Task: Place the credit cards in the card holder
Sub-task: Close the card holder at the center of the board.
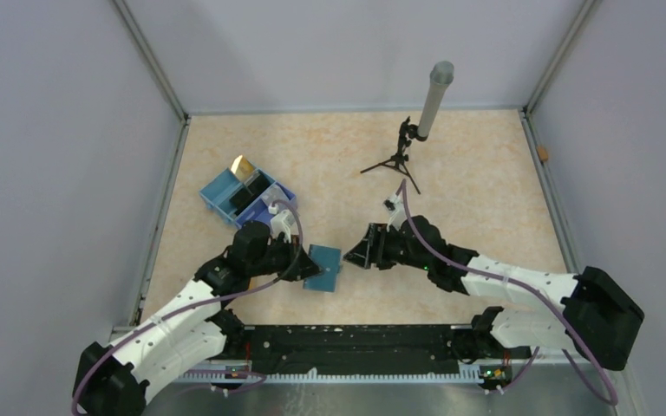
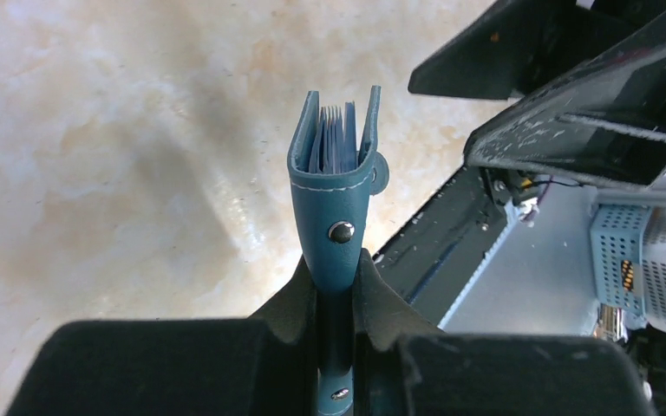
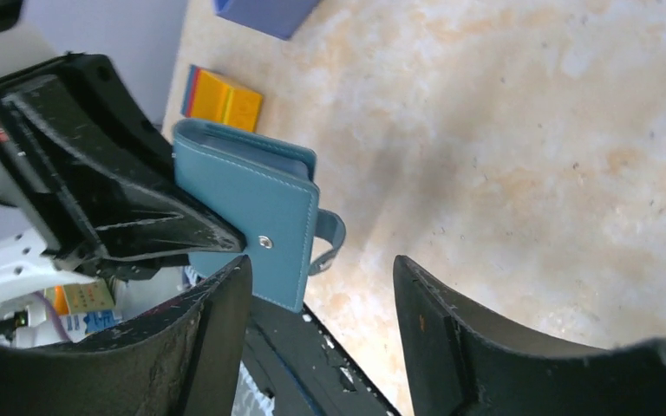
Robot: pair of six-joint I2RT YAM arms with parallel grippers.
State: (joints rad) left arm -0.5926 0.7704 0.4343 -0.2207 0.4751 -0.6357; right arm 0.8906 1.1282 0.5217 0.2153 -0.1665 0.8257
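Note:
The teal card holder (image 1: 325, 268) (image 2: 333, 195) (image 3: 256, 204) is held just above the table, folded almost closed, its pale blue sleeves showing at the open edge. My left gripper (image 1: 310, 264) (image 2: 336, 276) is shut on its spine end, near the snap stud. Its clasp strap (image 3: 329, 238) hangs loose. My right gripper (image 1: 357, 252) (image 3: 321, 277) stands open just right of the holder, with nothing between its fingers. A gold credit card (image 1: 243, 165) leans in the blue tray box (image 1: 222, 196), with a black card (image 1: 249, 198) beside it.
A small black tripod with a grey tube (image 1: 434, 100) stands at the back centre. A yellow and orange block (image 3: 222, 96) lies on the table near the left wall. The black base rail (image 1: 347, 347) runs along the near edge.

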